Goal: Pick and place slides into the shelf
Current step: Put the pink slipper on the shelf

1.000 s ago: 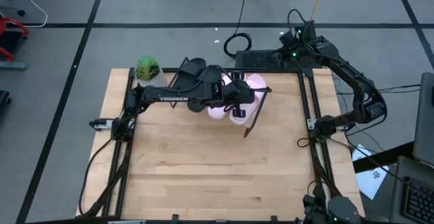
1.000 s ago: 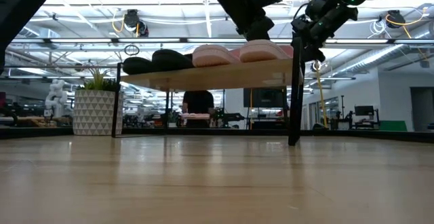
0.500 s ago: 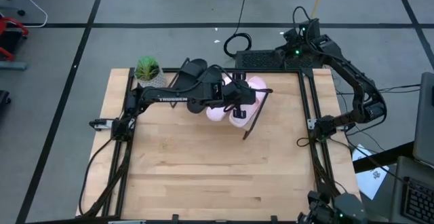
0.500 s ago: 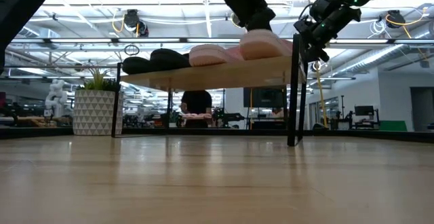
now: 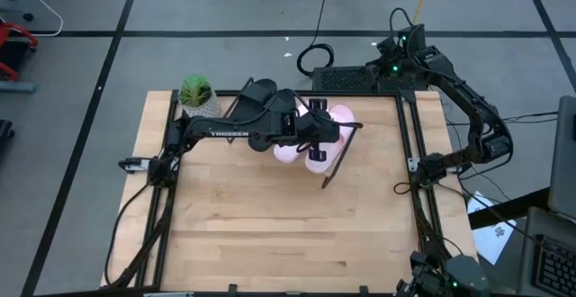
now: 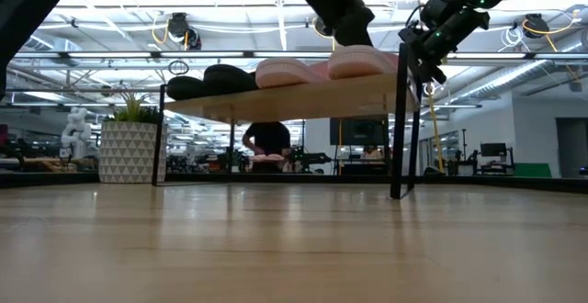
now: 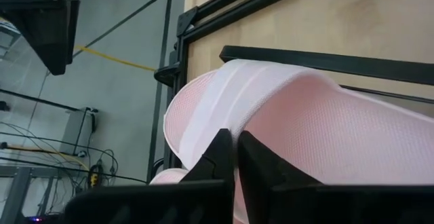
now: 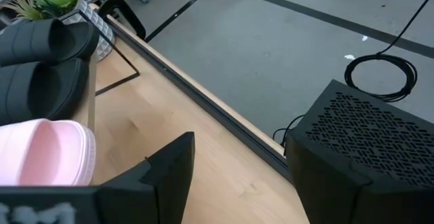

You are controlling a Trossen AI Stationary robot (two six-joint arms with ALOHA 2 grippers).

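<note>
Slide (image 7: 298, 129): pale pink, textured strap | left fingers (image 7: 234, 157) pinch it | right fingers (image 8: 169, 173) spread

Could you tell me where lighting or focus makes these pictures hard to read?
Low view: bright ceiling lights leave the shelf and black slides backlit. Left wrist view: the pink slide fills the frame, with blurred fingers.

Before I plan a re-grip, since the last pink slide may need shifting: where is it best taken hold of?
Probably by the wide strap, from above. On the pink slide the strap arches up off the sole, giving the fingers an edge to pinch, and the left gripper is shut on that strap edge now. The shelf blocks any approach from below.
</note>
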